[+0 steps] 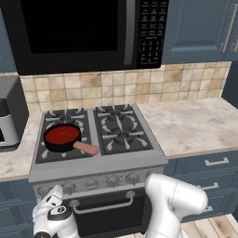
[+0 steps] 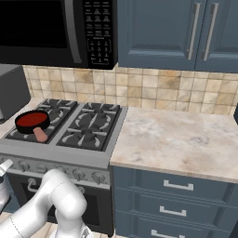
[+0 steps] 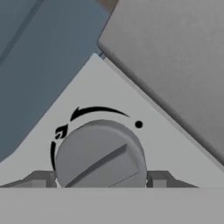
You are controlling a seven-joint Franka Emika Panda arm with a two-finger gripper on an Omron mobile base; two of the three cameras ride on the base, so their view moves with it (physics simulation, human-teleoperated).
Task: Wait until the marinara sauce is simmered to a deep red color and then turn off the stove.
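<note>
The marinara sauce (image 1: 62, 135) (image 2: 31, 119) is a deep red disc in a small black pan with a pinkish handle (image 1: 86, 148), on the front-left burner of the stove (image 1: 100, 167) (image 2: 56, 155). My gripper (image 1: 55, 190) (image 3: 100, 181) is low at the left end of the stove's front panel. In the hand view a round grey knob (image 3: 100, 155) sits between the two fingertips (image 3: 41, 179), which touch its sides. A black arc, a flame mark and a dot surround the knob.
A black microwave (image 1: 83, 32) hangs above the stove. A grey toaster oven (image 1: 9, 116) stands on the left counter. A marble counter (image 1: 195, 125) (image 2: 176, 135) runs to the right over blue drawers. The oven's bar handle (image 1: 102, 204) sits below the knobs.
</note>
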